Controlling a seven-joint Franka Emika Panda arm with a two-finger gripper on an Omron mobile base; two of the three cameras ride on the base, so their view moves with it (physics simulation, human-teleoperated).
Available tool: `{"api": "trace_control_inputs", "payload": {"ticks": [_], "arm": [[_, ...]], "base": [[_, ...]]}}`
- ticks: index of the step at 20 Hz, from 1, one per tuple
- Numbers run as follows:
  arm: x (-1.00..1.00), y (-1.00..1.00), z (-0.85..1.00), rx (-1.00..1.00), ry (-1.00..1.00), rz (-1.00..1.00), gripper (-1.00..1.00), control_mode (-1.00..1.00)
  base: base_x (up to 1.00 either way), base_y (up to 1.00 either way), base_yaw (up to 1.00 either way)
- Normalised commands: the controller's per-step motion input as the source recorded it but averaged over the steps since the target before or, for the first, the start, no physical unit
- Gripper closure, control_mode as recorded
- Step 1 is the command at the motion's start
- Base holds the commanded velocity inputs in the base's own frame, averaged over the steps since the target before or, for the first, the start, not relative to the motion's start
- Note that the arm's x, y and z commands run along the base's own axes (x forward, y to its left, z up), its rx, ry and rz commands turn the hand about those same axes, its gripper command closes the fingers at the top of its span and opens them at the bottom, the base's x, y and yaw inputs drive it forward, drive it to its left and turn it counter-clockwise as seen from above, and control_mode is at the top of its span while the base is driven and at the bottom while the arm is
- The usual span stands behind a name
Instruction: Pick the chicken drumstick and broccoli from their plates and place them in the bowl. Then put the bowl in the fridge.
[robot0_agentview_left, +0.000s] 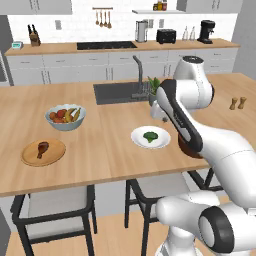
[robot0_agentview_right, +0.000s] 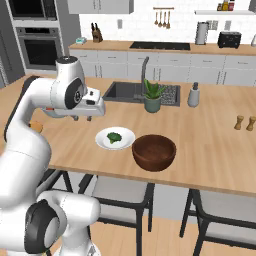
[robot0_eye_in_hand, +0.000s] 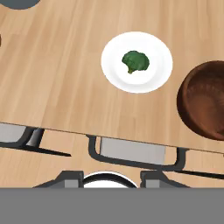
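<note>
The chicken drumstick lay on the wooden plate, and the broccoli on the white plate. The bowl stood just beside the white plate on the surface and held nothing. In judgement, no step was complete: both transfers and the fridge placement remained. The hand hung above the surface, carrying nothing; its fingers stood apart. No legible writing or brand was found.

My white arm hangs above a light wooden table. Beside it, a small green broccoli floret lies on a glossy white plate, just beside a deep reddish-brown wooden bowl.
</note>
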Motion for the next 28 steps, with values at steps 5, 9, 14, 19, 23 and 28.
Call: {"api": "trace_control_inputs", "payload": {"ticks": [5, 9, 14, 19, 23, 28], "arm": [[-0.49, 0.49, -0.03, -0.01, 0.0, 0.04, -1.0, -1.0], [-0.52, 0.94, -0.12, -0.08, -0.01, 0.04, -1.0, -1.0], [0.2, 1.0, -0.2, -0.11, 0.0, -0.08, -1.0, -1.0], [0.53, 1.0, -0.12, -0.01, 0.03, -0.03, -1.0, -1.0], [0.47, 1.0, 0.0, 0.0, 0.06, -0.02, -1.0, -1.0], [0.3, 1.0, -0.05, 0.01, 0.09, -0.02, -1.0, -1.0]], "base": [[0.0, 0.0, 0.0], [0.0, 0.0, 0.0], [0.0, 0.0, 0.0], [0.0, 0.0, 0.0], [0.0, 0.0, 0.0], [0.0, 0.0, 0.0]]}}
